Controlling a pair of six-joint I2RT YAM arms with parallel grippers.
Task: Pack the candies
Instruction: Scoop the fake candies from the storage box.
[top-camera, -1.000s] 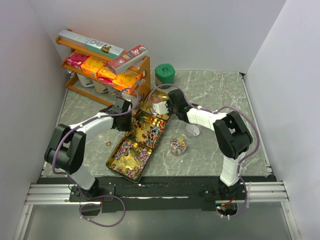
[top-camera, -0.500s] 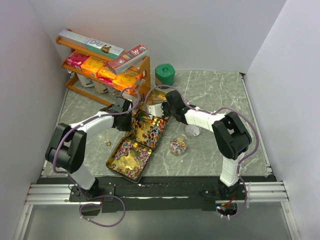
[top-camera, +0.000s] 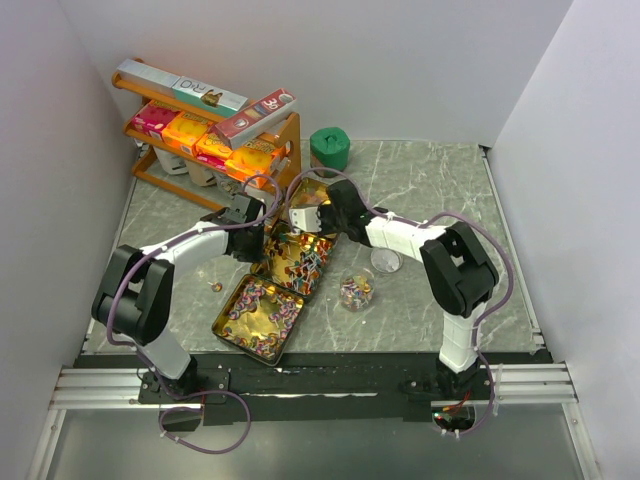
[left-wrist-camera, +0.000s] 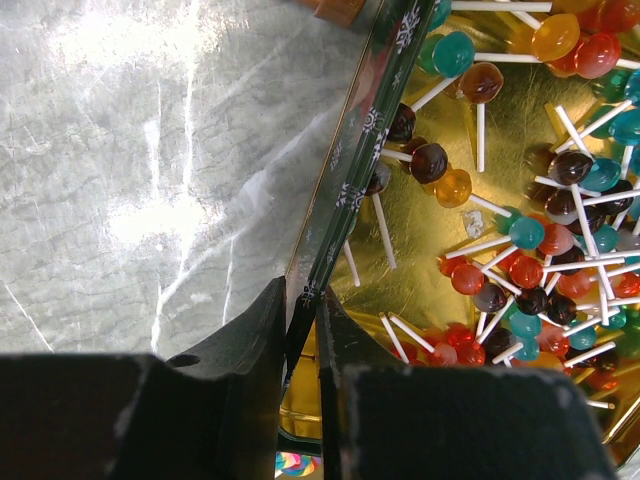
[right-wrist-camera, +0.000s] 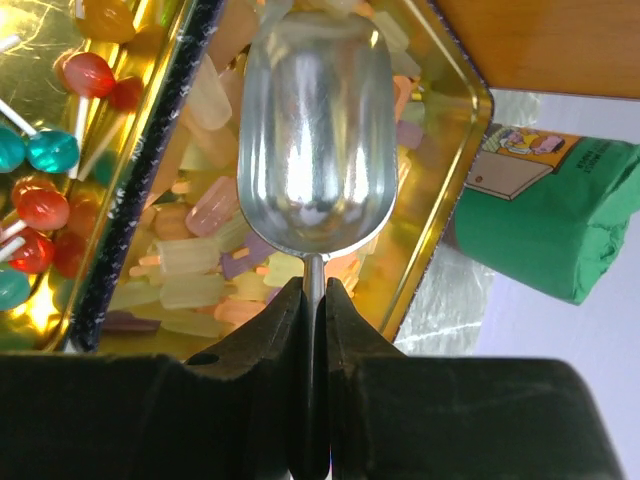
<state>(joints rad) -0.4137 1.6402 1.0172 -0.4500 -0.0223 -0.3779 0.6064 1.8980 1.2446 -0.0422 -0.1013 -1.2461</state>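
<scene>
Three gold tins lie open in the middle. The near tin (top-camera: 228, 322) holds mixed-colour candies (top-camera: 262, 300). The middle tin (left-wrist-camera: 345, 180) holds lollipops (left-wrist-camera: 530, 270). The far tin (right-wrist-camera: 445, 200) holds pastel candies (right-wrist-camera: 195, 275). My left gripper (left-wrist-camera: 300, 300) is shut on the middle tin's dark rim; it also shows in the top view (top-camera: 262, 240). My right gripper (right-wrist-camera: 314, 295) is shut on the handle of a metal scoop (right-wrist-camera: 317, 130), which is empty and hangs over the far tin's candies. A small glass bowl (top-camera: 356, 290) holds candies.
An empty glass bowl (top-camera: 385, 260) stands right of the tins. A green bag (top-camera: 329, 148) sits at the back. An orange rack (top-camera: 285, 140) with orange and pink boxes stands back left. One loose candy (top-camera: 215, 286) lies on the table left of the near tin.
My right gripper has carried the scoop left, over the far tin. My left gripper has kept its hold on the tin rim.
</scene>
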